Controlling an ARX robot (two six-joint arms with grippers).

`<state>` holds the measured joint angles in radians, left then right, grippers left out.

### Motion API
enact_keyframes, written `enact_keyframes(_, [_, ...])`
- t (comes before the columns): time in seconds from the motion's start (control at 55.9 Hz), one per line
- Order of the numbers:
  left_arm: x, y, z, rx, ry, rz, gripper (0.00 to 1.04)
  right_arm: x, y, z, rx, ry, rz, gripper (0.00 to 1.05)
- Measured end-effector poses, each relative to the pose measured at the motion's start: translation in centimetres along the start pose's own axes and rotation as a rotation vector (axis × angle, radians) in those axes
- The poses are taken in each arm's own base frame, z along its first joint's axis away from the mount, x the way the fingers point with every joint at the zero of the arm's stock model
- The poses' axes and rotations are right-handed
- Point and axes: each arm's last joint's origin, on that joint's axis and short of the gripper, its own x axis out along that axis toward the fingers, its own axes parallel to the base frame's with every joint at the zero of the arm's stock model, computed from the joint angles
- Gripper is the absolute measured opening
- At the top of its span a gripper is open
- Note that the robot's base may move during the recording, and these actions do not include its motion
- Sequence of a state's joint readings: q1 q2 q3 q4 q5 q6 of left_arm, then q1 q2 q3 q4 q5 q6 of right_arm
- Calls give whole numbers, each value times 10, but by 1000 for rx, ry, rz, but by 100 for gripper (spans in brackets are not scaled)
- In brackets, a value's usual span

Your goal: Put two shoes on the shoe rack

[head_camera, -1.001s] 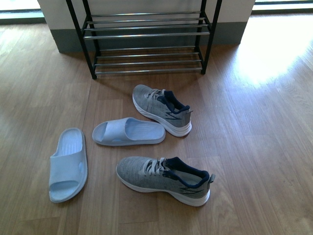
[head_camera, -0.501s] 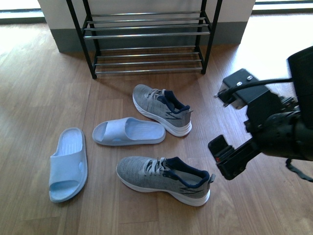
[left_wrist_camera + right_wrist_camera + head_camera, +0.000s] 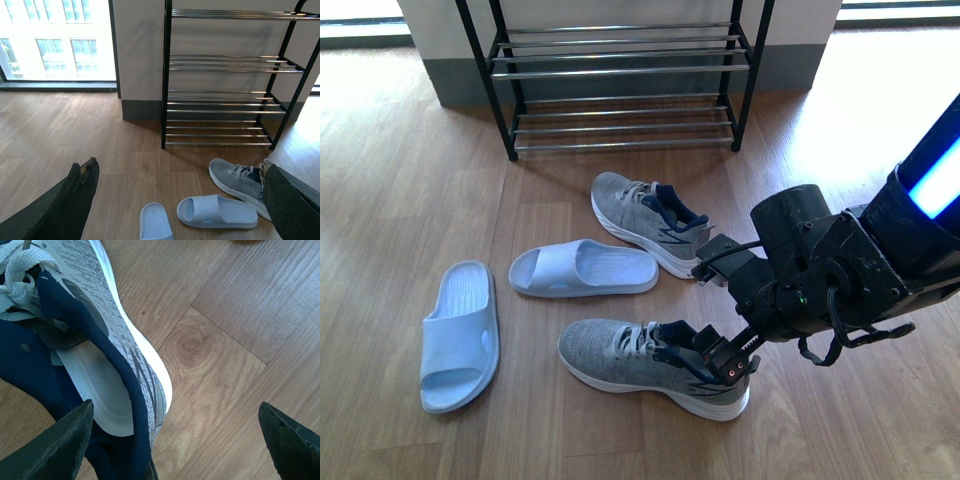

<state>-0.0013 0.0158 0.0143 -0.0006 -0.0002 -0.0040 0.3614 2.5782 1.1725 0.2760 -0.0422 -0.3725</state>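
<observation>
the right gripper [image 3: 728,362] hangs spread wide over the heel of the near grey sneaker [image 3: 620,355], one finger [image 3: 60,445] above its dark opening, the other outside the white sole. that sneaker lies on the floor [image 3: 400,150], toe toward 9 o'clock, with the second sneaker [image 3: 640,215] and shoe rack [image 3: 620,72] at its 12 o'clock. the left gripper [image 3: 178,165] is wide too.

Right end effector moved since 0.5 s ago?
Yes. Front view: right end effector went down-left, from clear of the near sneaker to its heel.
</observation>
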Motion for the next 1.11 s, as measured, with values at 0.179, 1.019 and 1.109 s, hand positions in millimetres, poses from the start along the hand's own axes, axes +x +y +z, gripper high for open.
enact_keyframes(0.179, [0, 0, 0, 0, 0, 0, 95, 16, -3, 3, -35, 19, 9, 96])
enact_keyframes(1.019, [0, 0, 0, 0, 0, 0, 95, 53, 4, -5, -123, 50, 125, 1])
enact_keyframes(1.109, [0, 0, 0, 0, 0, 0, 95, 49, 5, -8, -118, 39, 109, 1])
